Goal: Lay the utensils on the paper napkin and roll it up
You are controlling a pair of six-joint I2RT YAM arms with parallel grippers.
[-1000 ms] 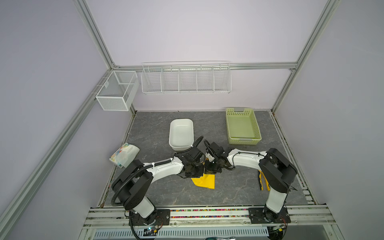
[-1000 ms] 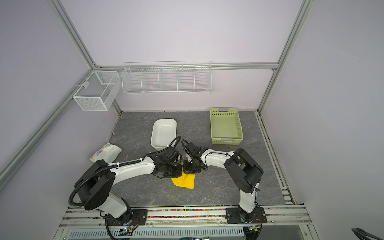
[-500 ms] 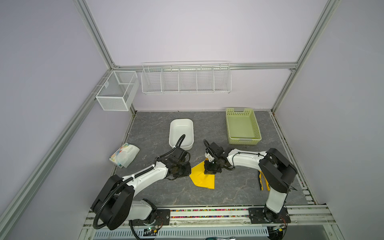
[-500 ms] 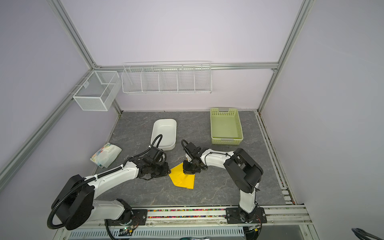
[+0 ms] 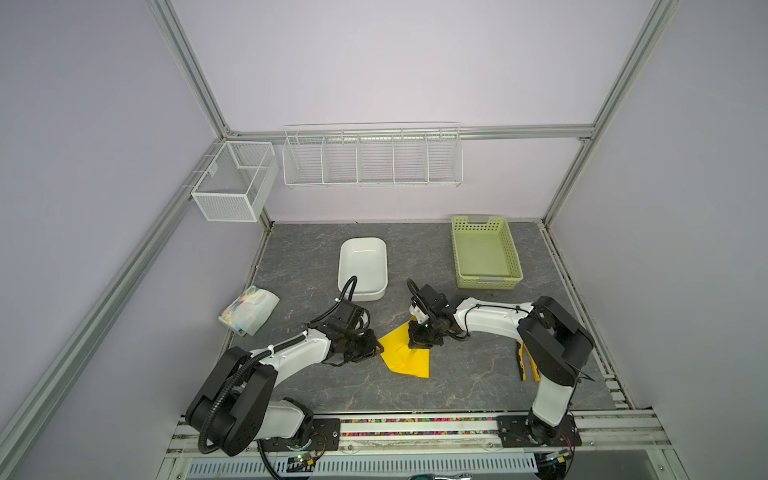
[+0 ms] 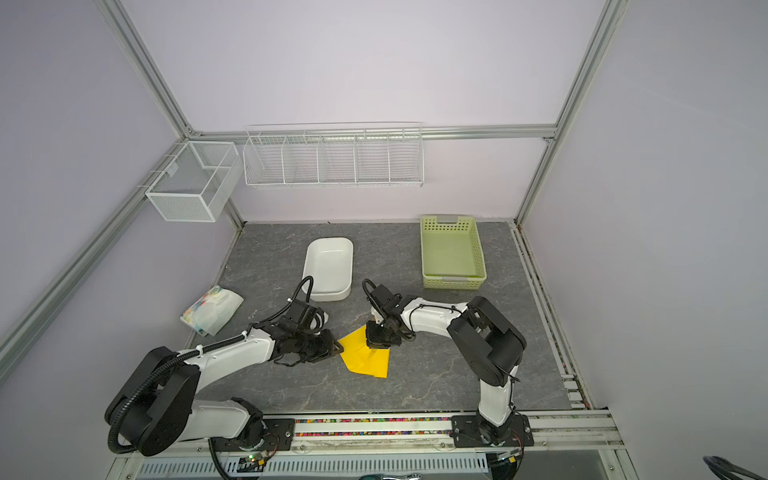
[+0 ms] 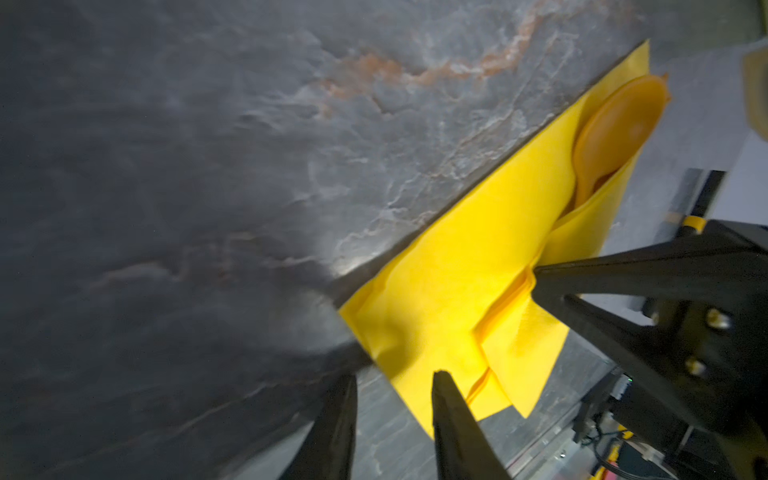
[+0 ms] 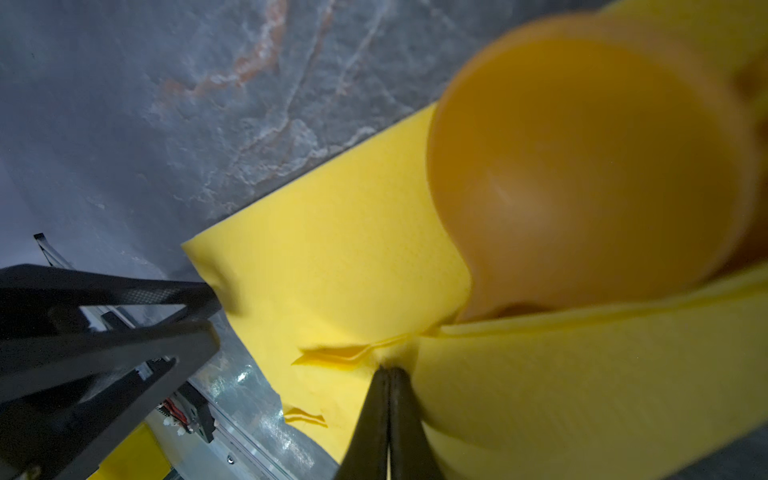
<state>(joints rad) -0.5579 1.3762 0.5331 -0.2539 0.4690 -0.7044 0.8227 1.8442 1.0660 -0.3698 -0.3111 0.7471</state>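
The placing part looks done, as far as it shows: the paper napkin lies on the grey table in the lower middle of both top views. In the left wrist view an orange spoon rests on it, its round bowl poking out at one corner while a flap of the paper is folded over the handle. Only that spoon is visible; whether more cutlery sits under the flap I cannot tell. The rolling seems barely begun. The sheet is one loose fold, mostly flat and not a tube, so I judge that the wrap has yet to be carried across the remaining paper and tightened.

The right gripper is closed tight, its tips meeting on the puckered edge of the folded flap and pinching the paper near the spoon's neck. The left gripper stands at another corner of the napkin with a narrow gap between its jaws. Nothing is between them, and one tip just overlaps the paper's edge.

Around it are a white tub above the napkin in the frame, a green basket at the upper right, a printed white packet at the left, and yellow-handled pliers at the right, partly behind the right arm. All lie well apart from the napkin. What crowds the work is the two grippers themselves, close together over a thin sheet that may tear or spring open
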